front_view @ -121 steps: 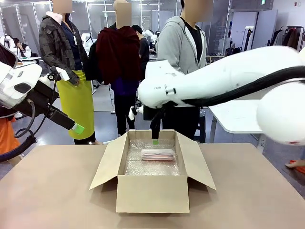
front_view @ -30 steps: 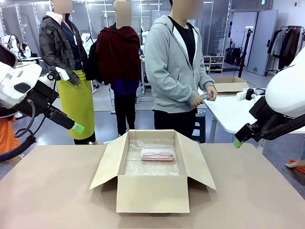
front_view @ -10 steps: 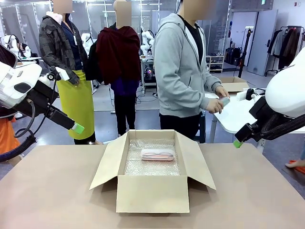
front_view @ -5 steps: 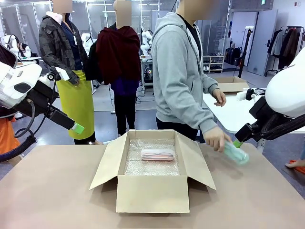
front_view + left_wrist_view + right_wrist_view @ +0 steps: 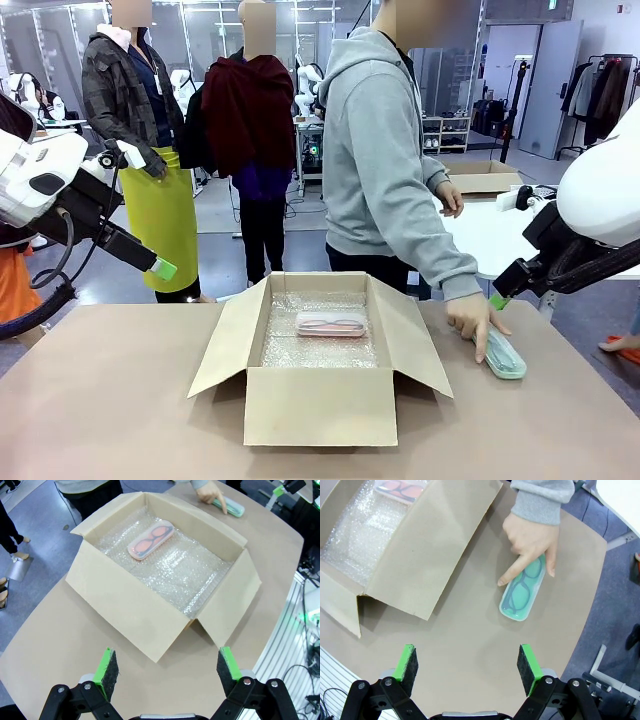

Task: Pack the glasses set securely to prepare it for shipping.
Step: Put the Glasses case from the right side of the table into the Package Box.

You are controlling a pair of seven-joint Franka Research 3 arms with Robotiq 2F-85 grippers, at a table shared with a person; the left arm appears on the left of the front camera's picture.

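Pink case: the pale pink case (image 5: 331, 323), with glasses inside, lies on the bubble wrap inside the open box (image 5: 320, 408), toward its 12 o'clock wall.
Mint case: the mint green case (image 5: 522, 594) lies flat on the counter (image 5: 470, 630) at the box's 3 o'clock, with the person's hand (image 5: 532, 540) on it.
Left fingers (image 5: 106, 669): spread wide, holding nothing.
Right fingers (image 5: 407, 662): spread wide and empty, above the mint case.
Handling: probably a light, rigid, smooth shell that may slip. Pinch it across the short width at mid-length once the hand clears.
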